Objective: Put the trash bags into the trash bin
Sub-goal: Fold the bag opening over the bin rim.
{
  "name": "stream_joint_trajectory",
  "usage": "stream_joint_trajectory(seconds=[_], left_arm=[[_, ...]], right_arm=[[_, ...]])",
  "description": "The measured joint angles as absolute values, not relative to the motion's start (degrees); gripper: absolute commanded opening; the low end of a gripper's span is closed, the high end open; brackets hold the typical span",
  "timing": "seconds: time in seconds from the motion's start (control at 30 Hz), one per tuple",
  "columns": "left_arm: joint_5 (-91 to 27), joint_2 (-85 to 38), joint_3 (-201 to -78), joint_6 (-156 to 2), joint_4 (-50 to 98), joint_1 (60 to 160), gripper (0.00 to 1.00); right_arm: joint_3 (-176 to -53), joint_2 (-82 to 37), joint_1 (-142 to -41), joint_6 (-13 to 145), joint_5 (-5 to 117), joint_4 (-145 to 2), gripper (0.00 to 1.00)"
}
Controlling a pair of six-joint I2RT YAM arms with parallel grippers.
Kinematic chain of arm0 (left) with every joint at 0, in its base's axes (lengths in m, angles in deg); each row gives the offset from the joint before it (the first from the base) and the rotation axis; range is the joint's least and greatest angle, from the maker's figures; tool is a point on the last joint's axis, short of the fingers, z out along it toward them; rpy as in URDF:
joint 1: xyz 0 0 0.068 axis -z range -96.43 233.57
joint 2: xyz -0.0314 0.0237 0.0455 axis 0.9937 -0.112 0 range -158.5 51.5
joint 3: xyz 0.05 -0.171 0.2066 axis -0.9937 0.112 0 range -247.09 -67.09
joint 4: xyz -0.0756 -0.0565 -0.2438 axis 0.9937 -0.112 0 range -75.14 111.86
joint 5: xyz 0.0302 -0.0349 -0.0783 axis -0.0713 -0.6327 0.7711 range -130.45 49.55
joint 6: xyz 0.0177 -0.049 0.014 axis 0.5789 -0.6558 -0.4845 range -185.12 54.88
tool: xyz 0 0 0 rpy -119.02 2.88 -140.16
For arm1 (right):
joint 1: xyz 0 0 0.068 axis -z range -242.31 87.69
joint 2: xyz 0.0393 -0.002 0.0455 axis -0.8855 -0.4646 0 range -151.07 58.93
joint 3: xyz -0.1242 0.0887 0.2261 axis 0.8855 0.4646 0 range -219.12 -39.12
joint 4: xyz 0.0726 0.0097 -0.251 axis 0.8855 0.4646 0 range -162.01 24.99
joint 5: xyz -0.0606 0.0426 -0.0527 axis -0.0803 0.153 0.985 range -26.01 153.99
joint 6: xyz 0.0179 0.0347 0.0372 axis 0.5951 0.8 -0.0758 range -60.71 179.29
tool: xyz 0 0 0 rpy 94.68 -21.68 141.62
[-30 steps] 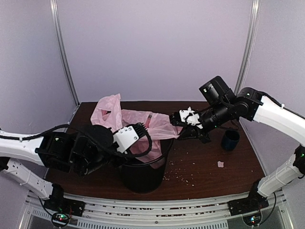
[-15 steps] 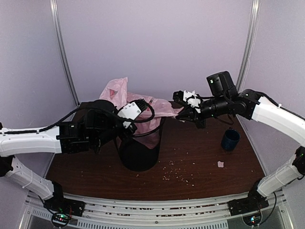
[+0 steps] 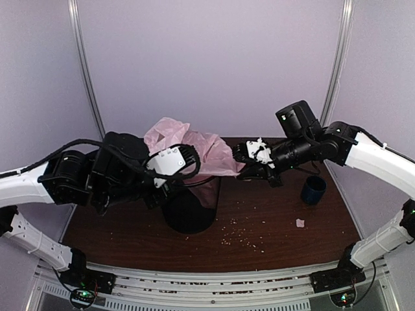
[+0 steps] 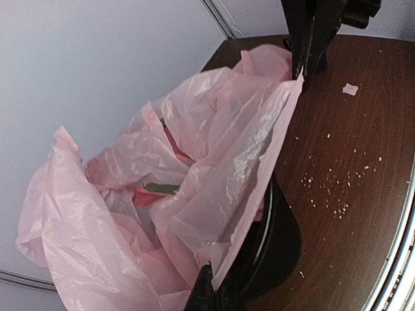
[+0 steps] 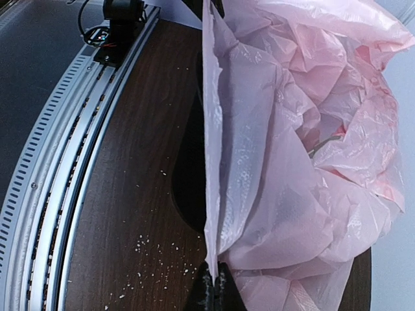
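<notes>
Left arm lifted higher, left hand (image 3: 193, 159) and right hand (image 3: 238, 157) pinching trash bag (image 3: 206, 148) taut over trash bin (image 3: 188, 215)

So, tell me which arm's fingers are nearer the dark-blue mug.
Right. The right fingers pinch the pink bag to the left of the mug; the left fingers grip the bag's other side over the bin, farther away.

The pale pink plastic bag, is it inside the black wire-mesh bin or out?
Mostly out: the pale pink plastic bag is stretched between the left fingers and right fingers, bunched above the black wire-mesh bin.
</notes>
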State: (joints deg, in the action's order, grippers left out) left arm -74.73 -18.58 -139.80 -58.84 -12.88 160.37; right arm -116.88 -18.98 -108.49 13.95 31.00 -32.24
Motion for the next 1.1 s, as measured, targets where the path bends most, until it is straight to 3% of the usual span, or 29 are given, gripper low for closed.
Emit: stream_joint_trajectory(seconds=[0.27,0.67,0.73,0.87,0.97,1.1], left_arm=[[-74.8,-18.6,-133.4,-71.7,-22.4,163.8,0.00],[-79.2,-18.8,-123.5,-80.8,-15.9,163.0,0.00],[-79.1,-19.6,-123.5,-81.4,-15.5,162.4,0.16],[-77.1,-21.4,-125.7,-82.4,-17.6,163.3,0.45],[-73.6,-21.8,-130.9,-84.3,-21.7,166.0,0.48],[-69.7,-21.5,-140.1,-86.8,-27.7,168.5,0.49]], right_arm=[[-113.7,-19.0,-114.8,12.7,33.3,-32.0,0.00],[-104.3,-22.6,-115.7,22.3,38.4,-48.8,0.00],[-104.3,-23.7,-115.7,23.6,38.8,-50.4,0.09],[-103.9,-23.1,-115.6,25.1,37.9,-51.1,0.38],[-103.3,-19.5,-115.7,25.0,35.6,-49.9,0.51],[-103.9,-14.4,-115.7,23.9,31.9,-45.8,0.56]])
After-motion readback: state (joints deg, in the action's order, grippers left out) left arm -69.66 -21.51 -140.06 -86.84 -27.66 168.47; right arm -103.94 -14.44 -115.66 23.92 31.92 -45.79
